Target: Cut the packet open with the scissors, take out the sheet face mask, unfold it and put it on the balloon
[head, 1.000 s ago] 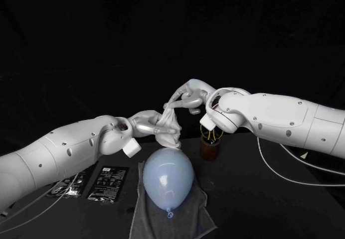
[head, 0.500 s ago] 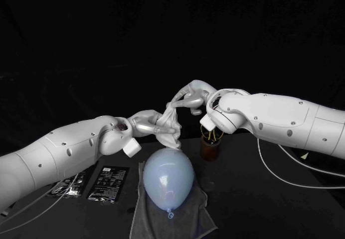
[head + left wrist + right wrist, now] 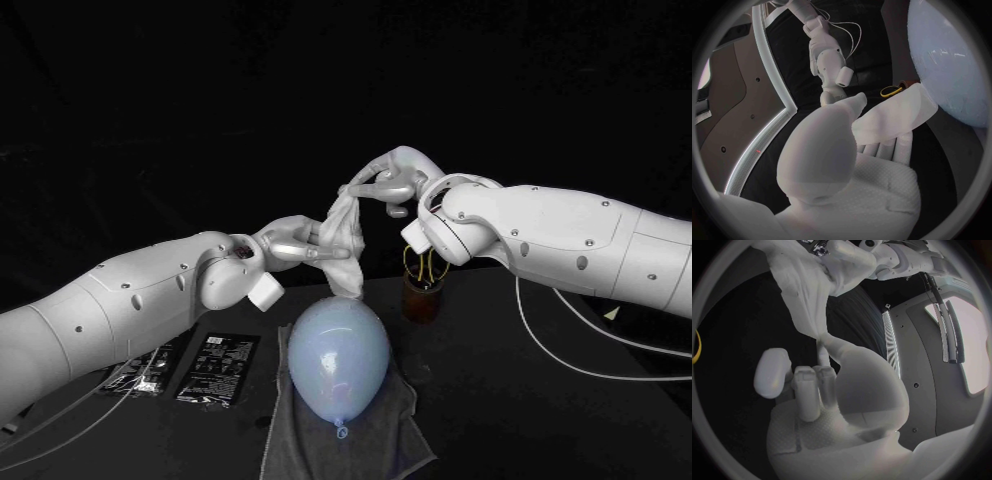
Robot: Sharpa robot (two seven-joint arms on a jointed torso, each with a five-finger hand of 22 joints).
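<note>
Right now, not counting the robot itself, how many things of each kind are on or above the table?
balloon: 1
sheet mask: 1
black packets: 2
scissors: 1
brown holder: 1
grey cloth: 1
Total: 7

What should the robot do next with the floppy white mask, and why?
Probably draw its two hands apart a little, to spread the sheet mask open. The left hand and the right hand both hold it, but it hangs between them as a narrow, bunched strip over the balloon. It looks too crumpled to lay on the balloon yet.
</note>
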